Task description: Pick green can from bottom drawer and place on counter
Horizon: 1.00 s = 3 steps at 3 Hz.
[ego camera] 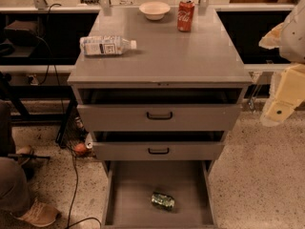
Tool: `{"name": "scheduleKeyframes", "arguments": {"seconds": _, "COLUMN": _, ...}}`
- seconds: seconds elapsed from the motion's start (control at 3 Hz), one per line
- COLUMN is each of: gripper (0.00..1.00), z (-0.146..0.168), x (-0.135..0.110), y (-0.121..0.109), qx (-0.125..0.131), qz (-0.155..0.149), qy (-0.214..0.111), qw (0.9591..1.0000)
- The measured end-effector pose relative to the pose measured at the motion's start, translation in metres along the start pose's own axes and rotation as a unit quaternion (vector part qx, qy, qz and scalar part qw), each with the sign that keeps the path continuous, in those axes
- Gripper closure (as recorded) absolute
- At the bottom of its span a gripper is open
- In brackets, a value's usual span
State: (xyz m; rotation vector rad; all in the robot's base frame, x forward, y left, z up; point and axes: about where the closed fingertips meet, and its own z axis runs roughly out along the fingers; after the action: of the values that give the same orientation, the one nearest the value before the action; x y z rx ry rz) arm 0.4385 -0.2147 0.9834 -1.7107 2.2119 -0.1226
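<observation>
We see the small shiny green can with a mottled leafy print (163, 201) lying on its side on the flat floor of the bottom drawer (136, 182), the deepest grey metal tray of the three, which is pulled right out toward us. The can rests a little right of the drawer's middle, nearer its front than its back, and touches neither side wall. Above it, the middle grey drawer with a black handle (158, 150) and the upper grey drawer with a black handle (159, 115) each stand partly open. Above them is the smooth grey rectangular top of the desk (167, 56). Near its back edge, right of centre, a red Coca-Cola can (186, 15) stands upright, and just to its left we find a pale round bowl (154, 9), the two apart. Close to the desk's left edge a clear plastic bottle with a white label (106, 45) lies on its side, cap pointing right. The robot's cream-coloured end effector (281, 99) hangs off the desk's right front corner, beyond the drawers and well away from the green can; it is fully open. By the desk's lower left, a person's trouser leg and tan shoe (38, 213) rest on the speckled floor (257, 175).
</observation>
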Motion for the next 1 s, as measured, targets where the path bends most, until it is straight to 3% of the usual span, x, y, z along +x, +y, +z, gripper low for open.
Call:
{"name": "scheduleKeyframes", "arguments": {"seconds": 0.33, "gripper": 0.0, "z": 0.0, "x": 0.0, "y": 0.0, "qx": 0.0, "qz": 0.0, "qy": 0.0, "qw": 1.0}}
{"name": "scheduleKeyframes", "arguments": {"seconds": 0.67, "gripper": 0.0, "z": 0.029, "x": 0.003, "y": 0.014, "qx": -0.022, "qz": -0.004, "qy": 0.005, "qw": 0.9997}}
{"name": "scheduleKeyframes", "arguments": {"seconds": 1.0, "gripper": 0.0, "z": 0.101, "x": 0.005, "y": 0.051, "qx": -0.066, "qz": -0.006, "qy": -0.008, "qw": 0.9978}}
